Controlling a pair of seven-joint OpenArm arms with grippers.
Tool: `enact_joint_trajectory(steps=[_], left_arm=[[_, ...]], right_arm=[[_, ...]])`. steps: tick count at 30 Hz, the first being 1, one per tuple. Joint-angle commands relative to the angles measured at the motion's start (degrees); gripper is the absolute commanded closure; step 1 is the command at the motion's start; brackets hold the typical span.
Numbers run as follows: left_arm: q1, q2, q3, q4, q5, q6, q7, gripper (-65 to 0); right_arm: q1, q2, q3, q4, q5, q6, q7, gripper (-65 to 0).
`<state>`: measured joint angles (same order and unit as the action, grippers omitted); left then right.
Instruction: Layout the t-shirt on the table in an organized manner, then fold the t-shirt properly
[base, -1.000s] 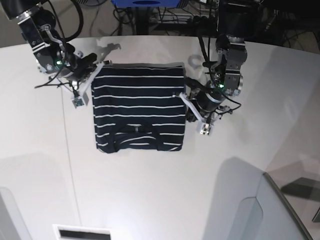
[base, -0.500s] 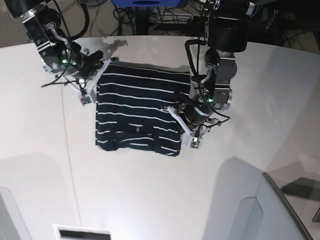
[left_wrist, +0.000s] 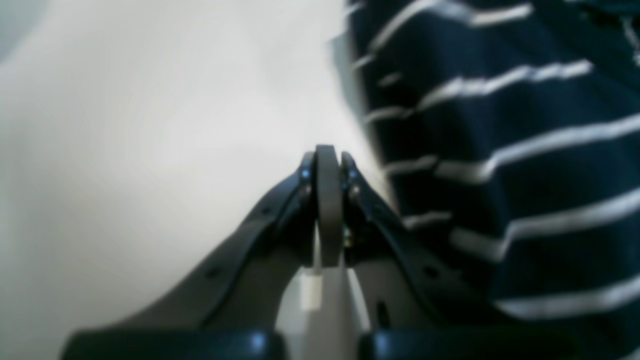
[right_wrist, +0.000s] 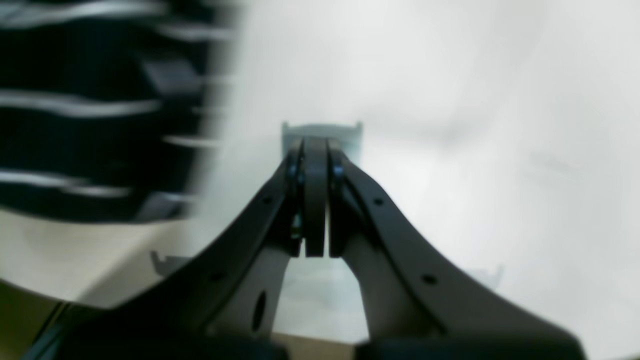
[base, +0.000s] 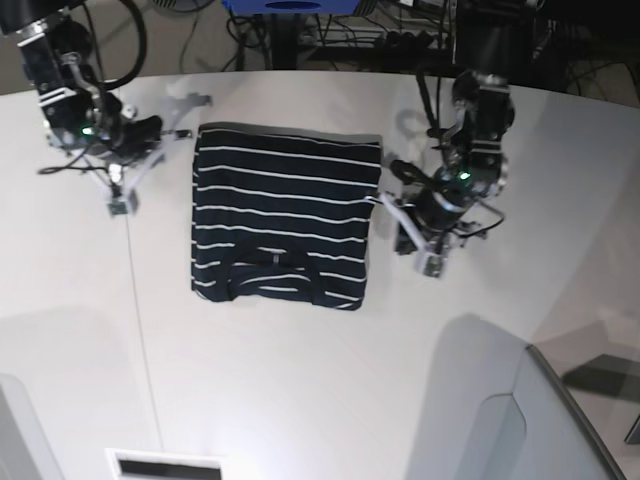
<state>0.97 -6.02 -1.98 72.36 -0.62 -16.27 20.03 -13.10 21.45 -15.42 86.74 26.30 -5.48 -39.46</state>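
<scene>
The navy white-striped t-shirt (base: 285, 215) lies flat on the white table (base: 300, 380) as a folded rectangle, collar at its near edge. My left gripper (base: 388, 203) is shut and empty just off the shirt's right edge. In the left wrist view the shut fingertips (left_wrist: 328, 157) hover over bare table (left_wrist: 150, 150), with the shirt (left_wrist: 500, 130) to their right. My right gripper (base: 160, 132) is shut and empty, off the shirt's far left corner. In the right wrist view its fingertips (right_wrist: 315, 147) are over the table (right_wrist: 450, 125), with the blurred shirt (right_wrist: 100, 130) to the left.
A thin dark seam (base: 135, 300) runs down the table's left part. Cables and dark equipment (base: 330, 30) sit behind the far edge. A grey-white panel (base: 520, 420) stands at the near right corner.
Both grippers have pulled outward off the shirt's side edges and are apart from it. The shirt's skewed top edge has settled flat and straighter.
</scene>
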Motion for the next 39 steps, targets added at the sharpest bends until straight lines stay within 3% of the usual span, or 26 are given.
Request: enact_joint_trajectory(steps=[1,6,10,14,24,31,35,39], left_arm=[[0.9,-0.4,-1.4,3.6,0.0,0.2,-1.4,0.0],[11.0,-2.8,-2.8,17.3,0.1,0.2,-1.3,0.0],[18.9,-3.2,-3.5,26.3,0.0,0.2,-1.2,0.0],[26.6,-3.0,-6.3,32.1,0.1,0.2,-1.2,0.0],[45.3,-2.9,-11.1,37.1,0.1,0.2,-1.5,0.0],[54.8,-2.7,-10.3,35.8,0.1,0.2,-1.5,0.0],[54.4,-2.7,-10.3,29.3,0.1,0.2,-1.6,0.0],[51.0,-3.0,-10.3,18.9,0.1,0.2,-1.6,0.0]], right_arm=[[-0.2,1.2,0.7,2.3,0.2,0.2,0.6,0.0],[-2.5,2.7,0.8,8.2,0.2,0.2,-0.3,0.0],[-5.2,2.9,1.3,11.5,0.2,0.2,-3.7,0.0],[-9.4,5.3,0.9,15.9,0.2,0.2,-3.7,0.0],[-25.4,13.2,0.9,20.7,0.2,0.3,-3.7,0.0],[-34.4,14.1,0.3,18.9,0.1,0.3,-3.7,0.0],[-27.7,14.5,-10.6,6.6,0.1,0.3,0.4,0.0],[-17.0,14.3,-26.7,-7.8,0.1,0.3,1.1,0.0]])
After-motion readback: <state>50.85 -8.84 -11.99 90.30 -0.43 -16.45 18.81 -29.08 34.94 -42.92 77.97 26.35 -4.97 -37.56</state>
